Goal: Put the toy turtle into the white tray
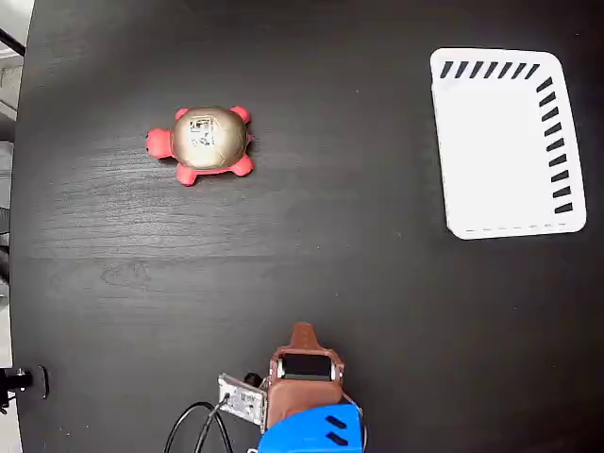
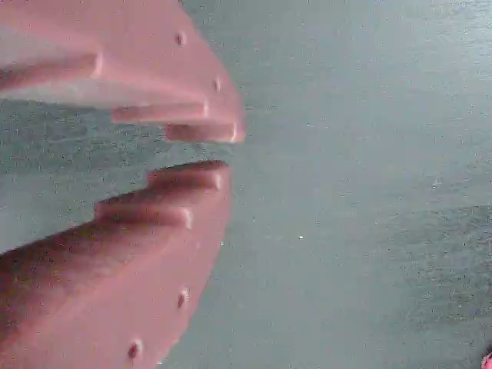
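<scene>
In the fixed view the toy turtle (image 1: 201, 142) sits on the black table at the upper left, its gold shell with the square sticker facing up and its red-pink head pointing left. The white tray (image 1: 510, 142) lies empty at the upper right, with black slots along its top and right edges. My gripper (image 1: 302, 332) is at the bottom centre, far from both and pointing up the picture. In the wrist view its two reddish fingers (image 2: 192, 192) nearly meet at the tips, and the gripper (image 2: 223, 152) is shut on nothing over bare table.
The black wood-grain table (image 1: 311, 245) fills most of the fixed view. Cables and a small circuit board (image 1: 241, 401) lie beside the blue arm base (image 1: 311, 429) at the bottom. The table's left edge (image 1: 21, 226) borders a pale floor.
</scene>
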